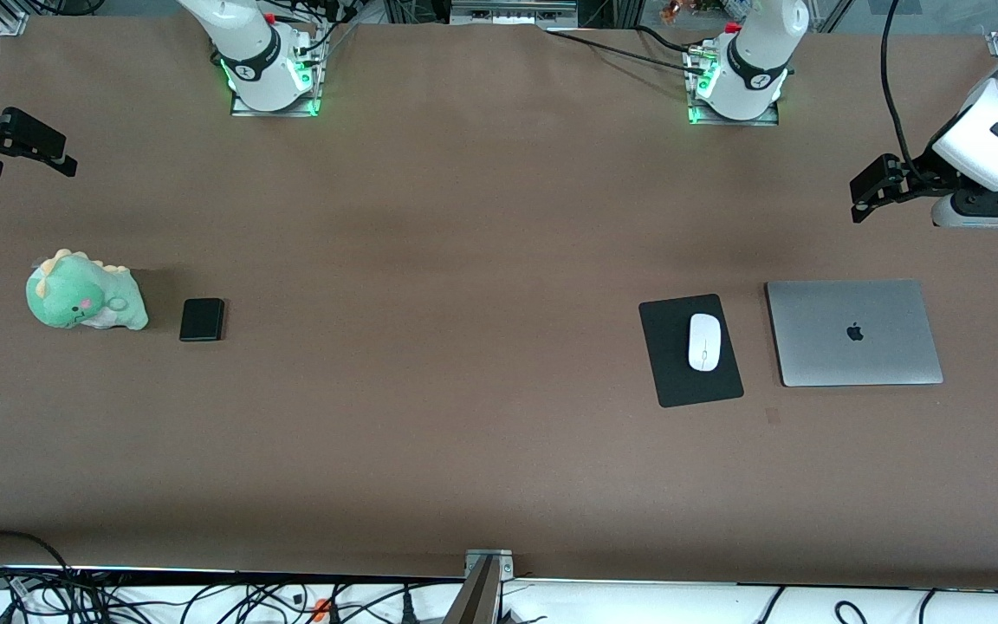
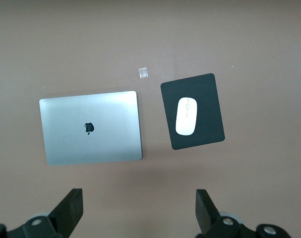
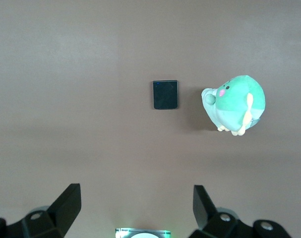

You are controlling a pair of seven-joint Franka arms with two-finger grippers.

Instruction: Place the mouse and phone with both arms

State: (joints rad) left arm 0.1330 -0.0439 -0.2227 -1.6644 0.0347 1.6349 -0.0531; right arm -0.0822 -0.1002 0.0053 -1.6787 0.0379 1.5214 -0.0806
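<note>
Seen from high across the table, facing both bases. Looking straight down from each raised wrist: left onto laptop (image 2: 90, 127) and mouse (image 2: 186, 116), right onto phone (image 3: 165, 94), all shared with front.

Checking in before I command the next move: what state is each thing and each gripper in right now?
mouse: lying on the mouse pad, ungripped.
phone: flat on the table beside the plush dinosaur, ungripped.
laptop: lid closed.
left gripper: open, empty, raised above the laptop's end of the table.
right gripper: open, empty, raised above the phone's end.
</note>
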